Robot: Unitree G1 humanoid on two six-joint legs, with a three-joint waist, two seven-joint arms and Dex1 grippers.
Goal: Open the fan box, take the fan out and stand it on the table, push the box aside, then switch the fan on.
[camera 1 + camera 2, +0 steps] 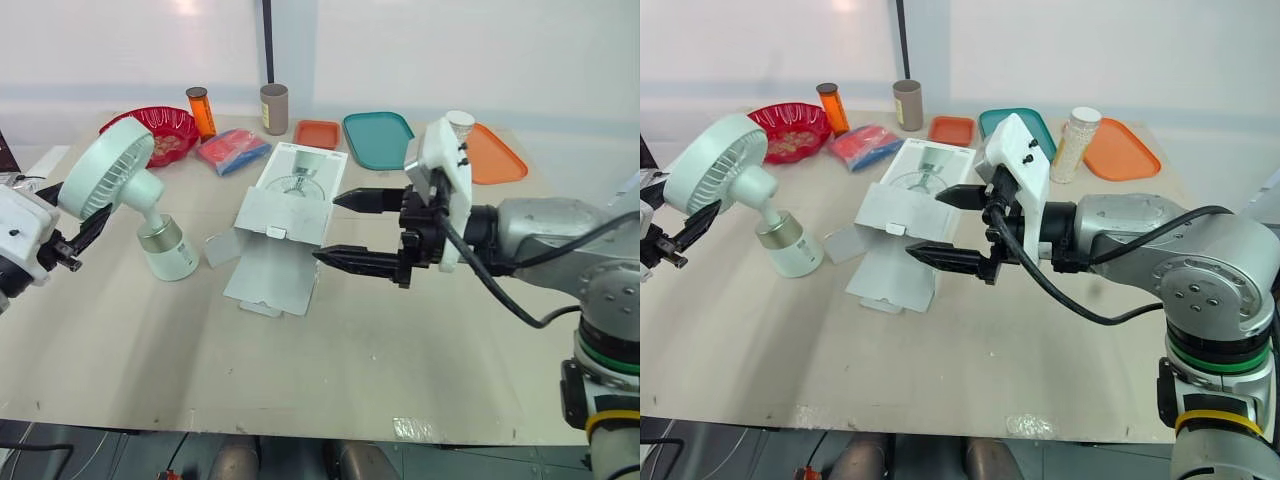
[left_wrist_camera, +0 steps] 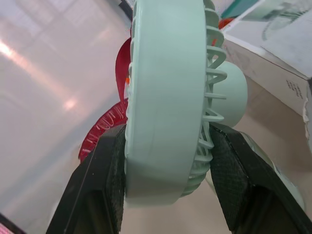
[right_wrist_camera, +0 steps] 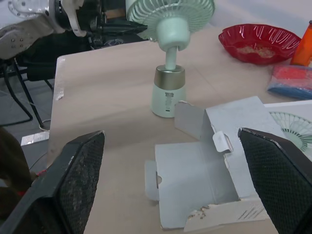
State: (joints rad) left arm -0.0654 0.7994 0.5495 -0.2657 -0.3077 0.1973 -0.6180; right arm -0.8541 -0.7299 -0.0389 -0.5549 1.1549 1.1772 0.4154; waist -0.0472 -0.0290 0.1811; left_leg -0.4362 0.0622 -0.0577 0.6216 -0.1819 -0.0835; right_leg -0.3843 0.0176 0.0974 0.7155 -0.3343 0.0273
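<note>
1. The left pincer (image 2: pixel 168 170) is clamped on the fan (image 1: pixel 105 170) by its head rim; the base stands on the desk (image 1: pixel 300 360), left of the box (image 1: pixel 285 215).
2. The right pincer (image 1: pixel 328 229) gapes wide, empty, over the opened box.
3. Behind: red bowl (image 1: pixel 165 130), orange bottle (image 1: pixel 201 110), teal tray (image 1: pixel 378 138).
4. The box print is probably a fan drawing; its lettering is unreadable.

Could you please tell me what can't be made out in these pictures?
- Fan switch: the mark on the base is too small to read, right wrist view.
- Blades: hidden behind the grille between the left gripper's fingers, left wrist view.
- Red bowl contents: too small, every view.
- Box print: too small, head views.
</note>
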